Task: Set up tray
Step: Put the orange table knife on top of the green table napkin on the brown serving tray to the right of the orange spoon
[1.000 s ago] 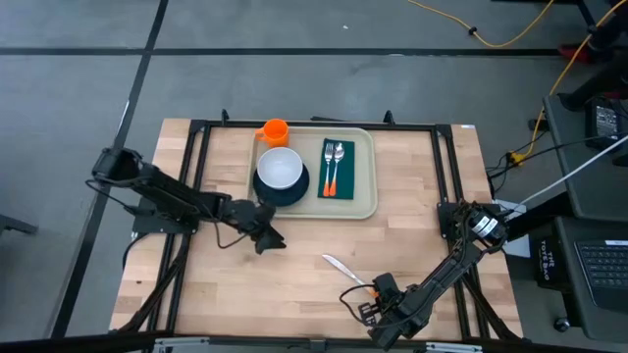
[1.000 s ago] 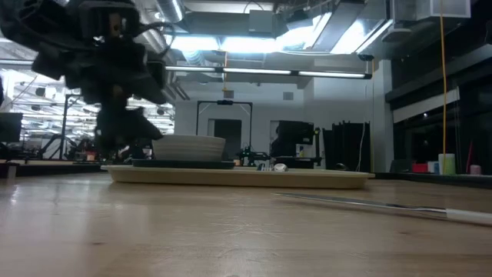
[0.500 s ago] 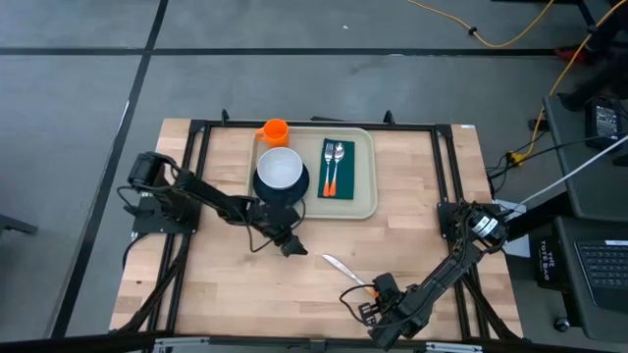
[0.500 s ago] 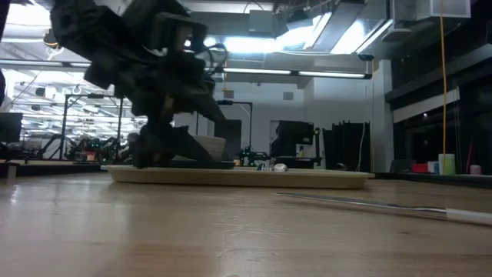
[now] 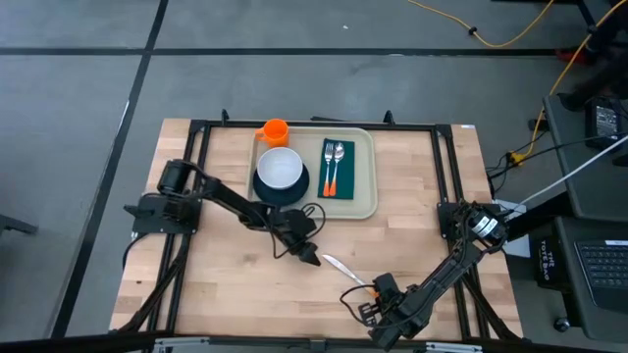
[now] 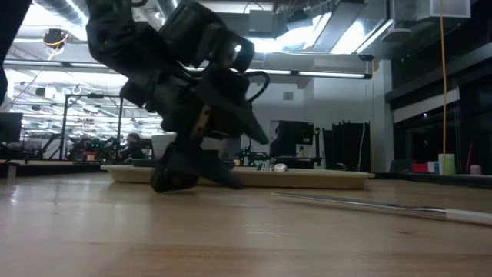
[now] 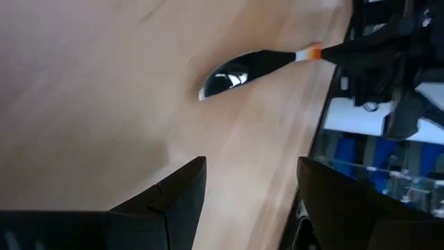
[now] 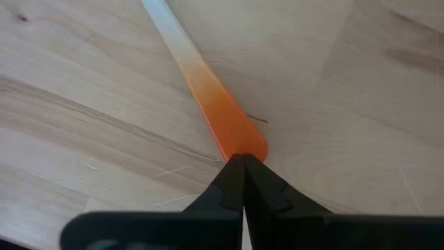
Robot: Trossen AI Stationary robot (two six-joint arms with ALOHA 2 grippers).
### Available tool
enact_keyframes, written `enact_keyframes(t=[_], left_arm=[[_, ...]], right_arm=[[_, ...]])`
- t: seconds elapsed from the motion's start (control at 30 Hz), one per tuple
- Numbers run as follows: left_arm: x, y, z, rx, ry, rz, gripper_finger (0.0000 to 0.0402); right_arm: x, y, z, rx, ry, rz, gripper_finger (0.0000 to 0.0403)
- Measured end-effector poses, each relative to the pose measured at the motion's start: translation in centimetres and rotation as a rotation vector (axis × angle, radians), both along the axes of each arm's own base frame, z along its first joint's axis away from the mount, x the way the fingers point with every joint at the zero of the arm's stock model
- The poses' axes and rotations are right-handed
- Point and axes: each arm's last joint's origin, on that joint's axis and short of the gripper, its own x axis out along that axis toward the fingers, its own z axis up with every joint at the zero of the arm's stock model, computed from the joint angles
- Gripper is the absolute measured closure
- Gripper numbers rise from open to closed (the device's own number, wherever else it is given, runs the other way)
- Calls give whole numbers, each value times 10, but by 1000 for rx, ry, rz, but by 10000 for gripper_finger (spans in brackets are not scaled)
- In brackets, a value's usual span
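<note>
The beige tray [image 5: 365, 196] lies at the table's far middle. It carries a dark plate with a white bowl [image 5: 282, 171] and a green napkin [image 5: 337, 176] with a fork and spoon. An orange cup [image 5: 274, 130] stands at the tray's far left corner. A knife [image 5: 341, 266] with an orange handle lies flat on the table near the tray. My left gripper [image 5: 312, 258] is open, low over the table just short of the blade tip [image 7: 232, 75]. My right gripper [image 8: 243, 167] is shut at the handle's free end. My right gripper's shut fingertips stand right at the free end of the knife's orange handle [image 8: 239, 142], coming along the knife from the table's near right. I cannot tell whether they touch it. The knife lies flat on the wood.
Bare wood spreads left of the knife [image 6: 369, 204] and along the near edge. A black frame rail [image 5: 442, 167] runs on each side of the table. Room fixtures and lights show beyond the tray [image 6: 307, 178] in the low view.
My left arm has swung from the table's left side toward the right and the near edge, passing in front of the plate. Its gripper has come down close to the wood beside the knife's blade tip. The knife and the things on the tray have stayed put.
</note>
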Motion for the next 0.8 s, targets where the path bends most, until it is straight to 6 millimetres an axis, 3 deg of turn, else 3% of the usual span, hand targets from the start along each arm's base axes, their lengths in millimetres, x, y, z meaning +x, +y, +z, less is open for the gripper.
enact_keyframes(t=[0.47, 0.8], left_arm=[[11, 6, 2, 15, -16, 26, 183], [13, 7, 5, 135, -140, -51, 183]], right_arm=[[1, -1, 0, -11, -14, -4, 399], [1, -1, 0, -18, -21, -1, 399]])
